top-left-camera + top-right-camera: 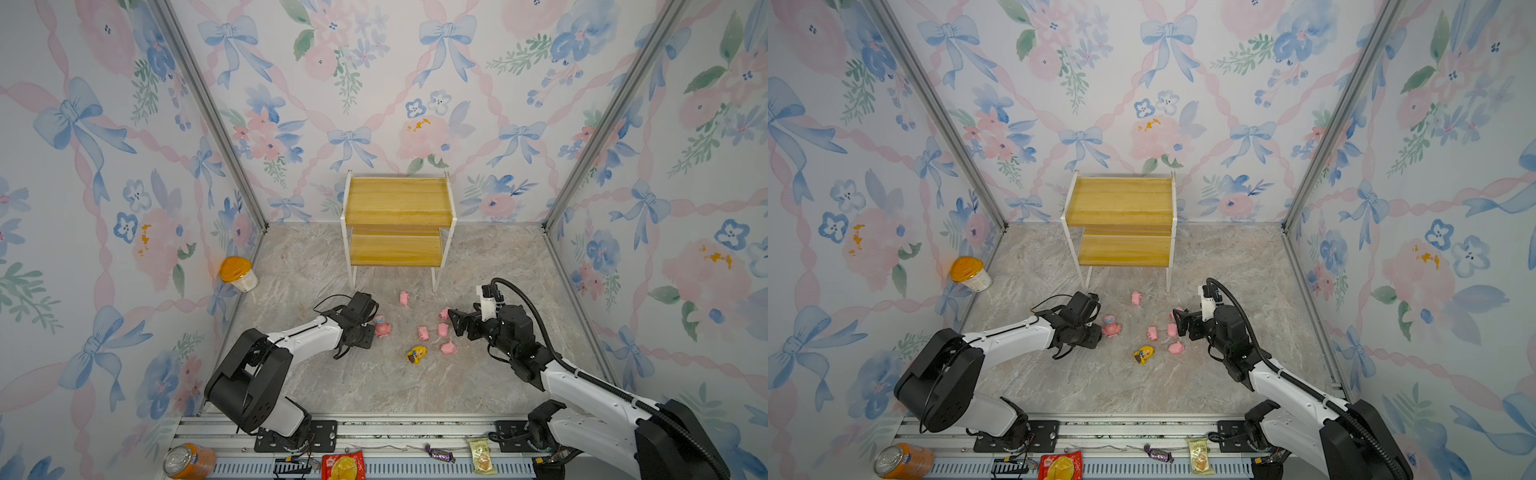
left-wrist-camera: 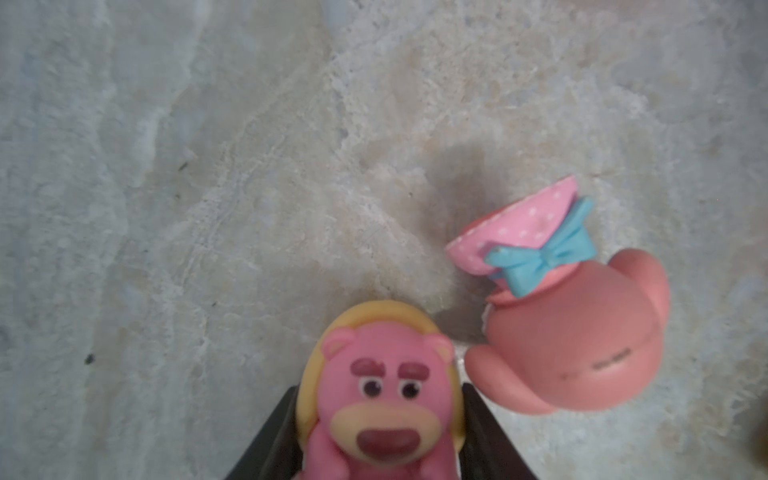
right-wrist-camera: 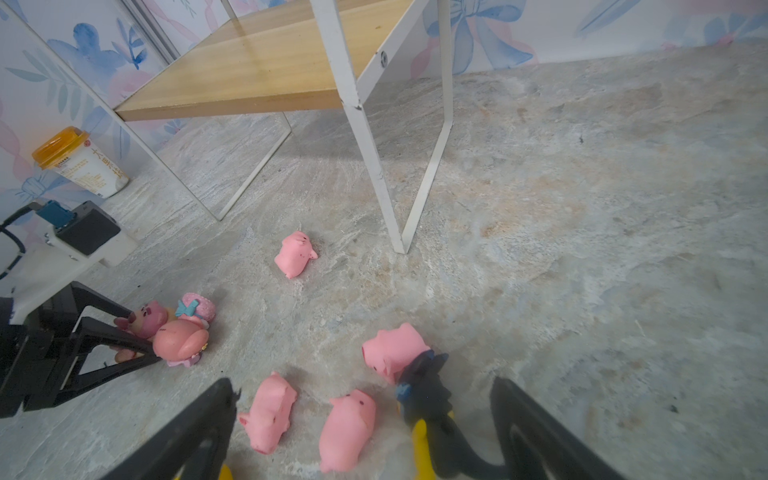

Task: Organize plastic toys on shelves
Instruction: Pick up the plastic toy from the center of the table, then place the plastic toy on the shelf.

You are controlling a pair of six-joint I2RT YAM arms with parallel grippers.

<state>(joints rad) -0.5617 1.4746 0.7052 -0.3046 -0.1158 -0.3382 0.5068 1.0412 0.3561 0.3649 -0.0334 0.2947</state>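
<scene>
left gripper (image 2: pixel 380 390) clamps the pink bear (image 2: pixel 382 419) (blue-bowed figure (image 2: pixel 573 332) just to its right); right gripper (image 3: pixel 361 386) gapes wide above pink pigs (image 3: pixel 347 428).

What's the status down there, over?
Left pincer grips pink bear. Right pincer open over black-and-yellow creature. Shelves bare. Bow-hatted figure crowds the bear.

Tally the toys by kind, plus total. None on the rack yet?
Small pink pigs: 5
Pink bear on yellow base: 1
Pink figure with blue-bowed hat: 1
Yellow-haired doll: 1
Black-and-yellow creature: 1
Total: 9, all off the rack; both boards are bare.
</scene>
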